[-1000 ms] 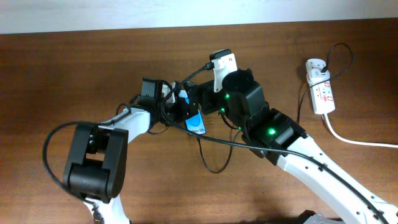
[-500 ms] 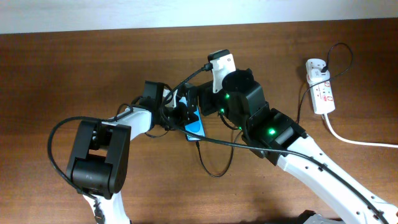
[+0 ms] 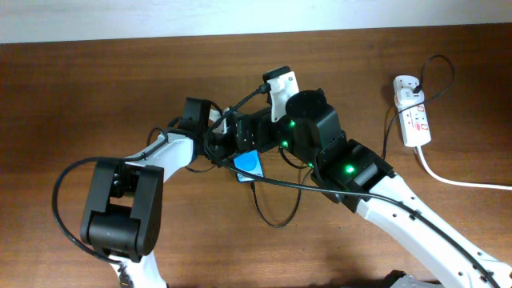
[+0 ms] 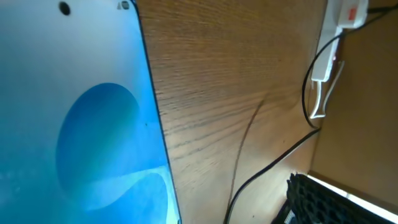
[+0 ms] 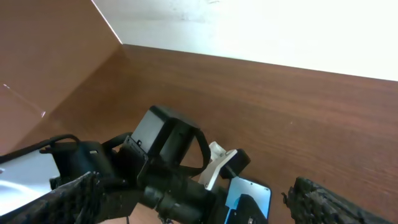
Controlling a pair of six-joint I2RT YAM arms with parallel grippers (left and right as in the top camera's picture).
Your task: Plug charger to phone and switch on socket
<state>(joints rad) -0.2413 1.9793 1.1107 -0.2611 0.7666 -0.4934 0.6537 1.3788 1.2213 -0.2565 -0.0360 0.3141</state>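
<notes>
The phone (image 3: 250,166) shows its bright blue screen at the table's middle and fills the left of the left wrist view (image 4: 74,124). My left gripper (image 3: 235,146) hovers over its top end, open; one black finger (image 4: 317,199) stands well clear of the phone's edge. From the right my right gripper (image 5: 199,208) faces it, open and holding nothing, its fingers (image 5: 71,199) wide apart. The charger's thin black cable (image 3: 276,218) loops on the table below the phone; its tip is hidden. At the far right lies the white socket (image 3: 414,116).
A thick white cord (image 3: 456,180) leaves the socket toward the right edge. Both arms crowd the phone from the left and right. The table's back edge (image 3: 120,40) meets a white wall.
My left gripper was shut and has opened over the phone. The phone has slid slightly down and to the left. The right arm has hardly moved.
</notes>
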